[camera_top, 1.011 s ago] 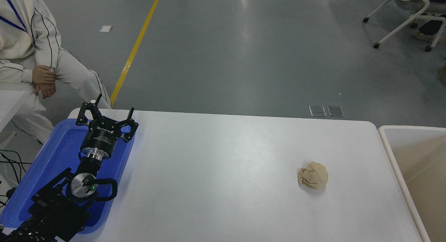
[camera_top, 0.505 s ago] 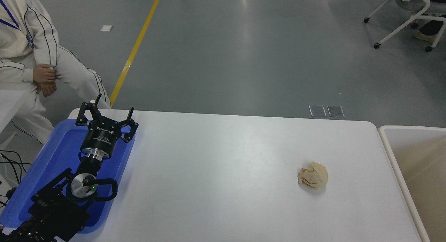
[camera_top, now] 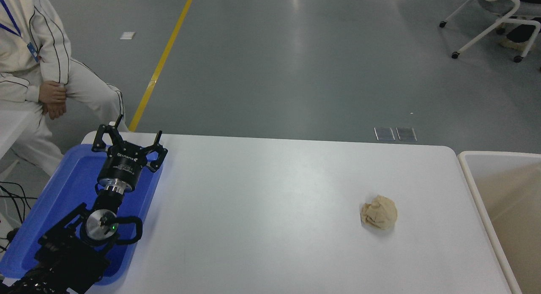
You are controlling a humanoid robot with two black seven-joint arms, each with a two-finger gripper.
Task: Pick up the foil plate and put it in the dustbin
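From the head view, we find no foil plate anywhere on the white table (camera_top: 262, 209); whether it lies inside the dustbin (camera_top: 467, 167) at the right edge we cannot tell, since only a strip of the bin's beige inner wall shows. So the relation we would most want, which way the plate lies from the fingers, cannot be read here.

Our left gripper (camera_top: 129, 137) is parked over the blue tray (camera_top: 63, 188) at the table's left edge, its fingers spread wide and holding nothing. Our right arm is out of sight.

A crumpled tan paper ball (camera_top: 379, 212) sits near the table's right edge, well apart from the left gripper and nearer the dustbin. A person in white (camera_top: 38, 74) sits beyond the far left corner.

We judge the plate is either already binned or out of frame.
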